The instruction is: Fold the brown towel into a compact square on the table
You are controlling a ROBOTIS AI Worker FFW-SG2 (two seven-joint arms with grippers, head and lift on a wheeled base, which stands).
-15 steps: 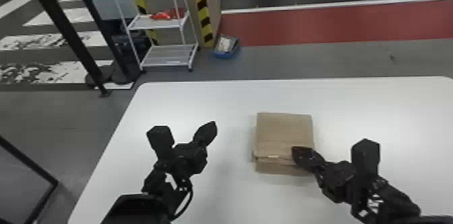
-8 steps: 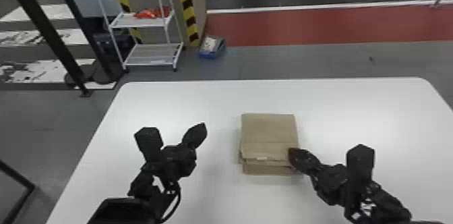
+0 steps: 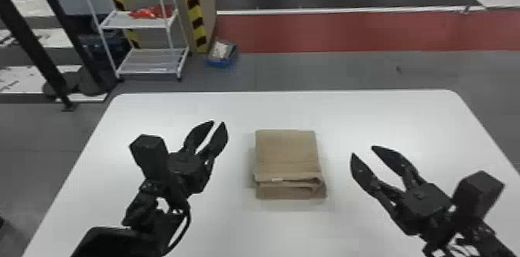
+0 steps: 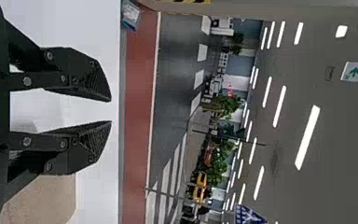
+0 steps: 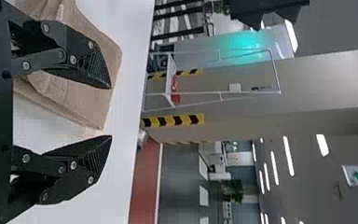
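The brown towel [image 3: 286,155] lies folded into a small, roughly square stack on the white table [image 3: 290,229], its layers showing along the near edge and loosest at the near right corner. Left of it, apart from the cloth, my left gripper [image 3: 219,122] is open with nothing in it. My right gripper [image 3: 362,150] stands open to the towel's right, also holding nothing. The left wrist view has the left gripper [image 4: 111,111] with part of the towel [image 4: 42,200] beyond one finger. In the right wrist view, one finger of the right gripper [image 5: 111,112] overlaps the towel [image 5: 86,100].
Past the table's far edge, a white rack [image 3: 143,24] with a red item stands on the floor at the left, near a blue box [image 3: 222,54]. Black posts [image 3: 35,47] rise at the far left.
My right gripper has moved off the towel's near right corner, out to the right, and its fingers are now apart. The head view has shifted, and the left gripper's fingers show more clearly.
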